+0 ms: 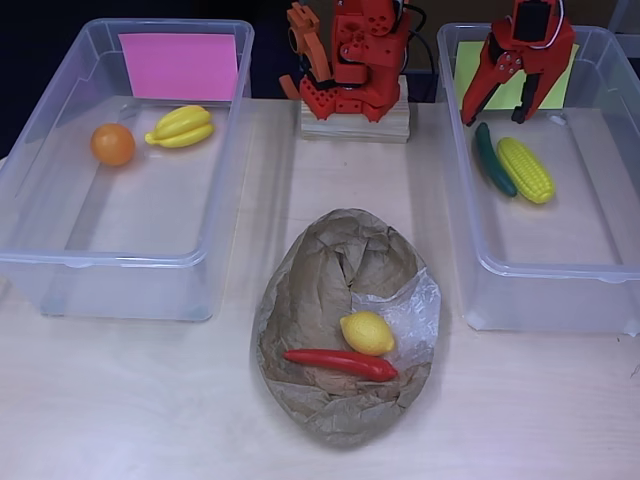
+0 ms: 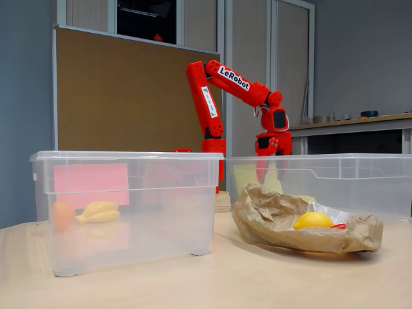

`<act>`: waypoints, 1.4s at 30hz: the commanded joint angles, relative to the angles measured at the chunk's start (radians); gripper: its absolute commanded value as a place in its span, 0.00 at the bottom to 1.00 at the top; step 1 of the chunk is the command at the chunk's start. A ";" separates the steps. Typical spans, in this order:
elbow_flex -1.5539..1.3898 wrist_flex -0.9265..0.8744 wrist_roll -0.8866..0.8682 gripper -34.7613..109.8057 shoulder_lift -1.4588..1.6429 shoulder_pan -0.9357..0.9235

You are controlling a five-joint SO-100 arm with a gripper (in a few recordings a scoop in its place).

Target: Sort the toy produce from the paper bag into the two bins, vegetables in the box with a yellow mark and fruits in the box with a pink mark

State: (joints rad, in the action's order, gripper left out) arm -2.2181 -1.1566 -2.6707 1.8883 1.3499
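Nearest the camera in the overhead view, a crumpled brown paper bag [image 1: 345, 330] lies flattened open on the pale wooden table [image 1: 130, 400], between the two bins. Inside it rest a yellow plastic lemon [image 1: 367, 332] and, just in front and touching it, a long red toy chili pepper [image 1: 340, 363]; a patch of clear plastic film [image 1: 415, 310] shows beside the lemon on the right. In the fixed view the same bag [image 2: 302, 225] sits low on the table with the lemon [image 2: 313, 221] rising above its rim. To the left stands a clear plastic bin with a pink paper mark [image 1: 178, 65] on its far wall; it holds a round orange toy fruit [image 1: 112, 144] near its left wall and a yellow toy banana bunch [image 1: 181, 127] just right of it, the two apart. To the right stands a second clear plastic bin with a yellow paper mark [image 1: 470, 60] at its far end; a dark green toy cucumber [image 1: 493, 159] and a yellow toy corn cob [image 1: 526, 169] lie side by side within, touching. Above that bin's far end hangs the red two-finger gripper [image 1: 497, 115], its fingers partly open and holding nothing, clear of the cucumber and corn. Farthest back, the red arm base [image 1: 355, 60] sits on a small wooden block [image 1: 355, 122] between the bins.
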 commanded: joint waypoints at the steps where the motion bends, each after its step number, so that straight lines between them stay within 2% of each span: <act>1: 0.221 -0.153 0.176 0.45 -0.040 -0.075; 5: 0.511 -0.319 0.465 0.45 -0.152 -0.213; 13: 1.132 -0.505 1.220 0.44 -0.431 -0.397; 17: 1.200 -0.491 1.489 0.44 -0.426 -0.489; 21: 1.121 -0.417 1.678 0.44 -0.367 -0.618; 28: 0.950 -0.311 1.832 0.44 -0.302 -0.899; 33: 0.822 -0.172 1.853 0.44 -0.304 -1.072; 42: 0.615 0.048 1.829 0.46 -0.436 -1.172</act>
State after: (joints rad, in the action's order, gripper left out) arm -1.5585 -1.1597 -0.8207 1.4481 0.1917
